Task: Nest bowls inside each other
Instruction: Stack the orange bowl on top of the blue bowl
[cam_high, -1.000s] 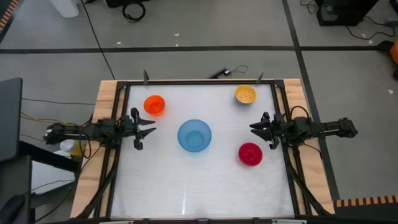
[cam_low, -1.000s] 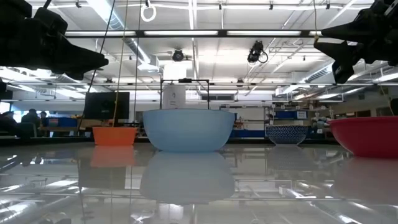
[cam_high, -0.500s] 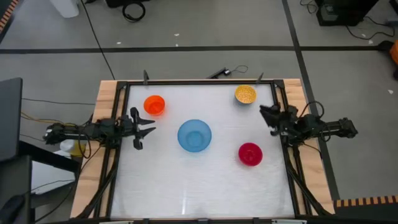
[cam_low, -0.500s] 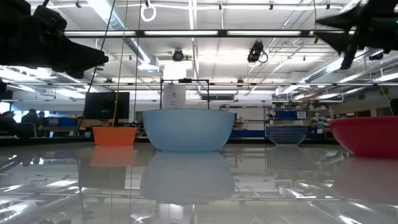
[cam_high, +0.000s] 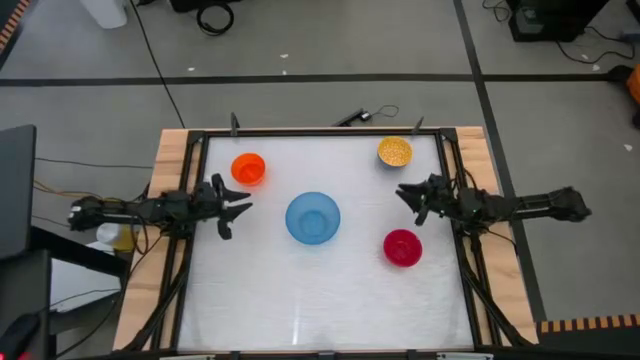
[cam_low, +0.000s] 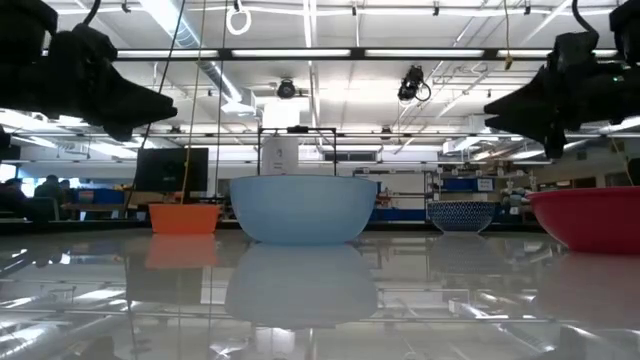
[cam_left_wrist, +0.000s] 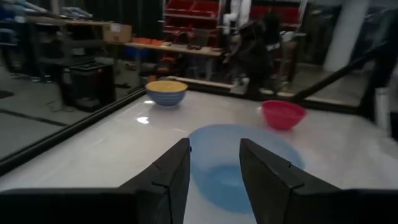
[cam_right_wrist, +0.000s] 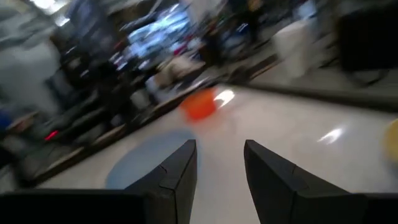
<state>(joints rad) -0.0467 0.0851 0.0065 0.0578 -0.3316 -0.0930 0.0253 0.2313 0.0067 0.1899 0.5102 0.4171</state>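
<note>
Four bowls rest on their bases on the white table. The larger light blue bowl (cam_high: 313, 218) sits in the middle, the orange one (cam_high: 248, 168) at the far left, the yellow one (cam_high: 395, 152) at the far right, the red-magenta one (cam_high: 402, 247) at the near right. My left gripper (cam_high: 240, 205) hovers open at the table's left side, pointing level at the blue bowl (cam_left_wrist: 239, 165). My right gripper (cam_high: 408, 197) hovers open at the right side, between the yellow and red-magenta bowls, pointing toward the table's middle. Both hold nothing.
A black frame (cam_high: 320, 131) runs around the table top, and wooden boards (cam_high: 170, 150) edge it left and right. Free table surface lies in front of the blue bowl toward the near edge. Cables and a small dark item (cam_high: 352, 117) lie on the floor beyond the far edge.
My right gripper swung first toward the far edge, then back and out toward the table's middle, ending a little farther in than a second ago, its fingers still apart. My left gripper stayed in place. The bowls have not moved.
</note>
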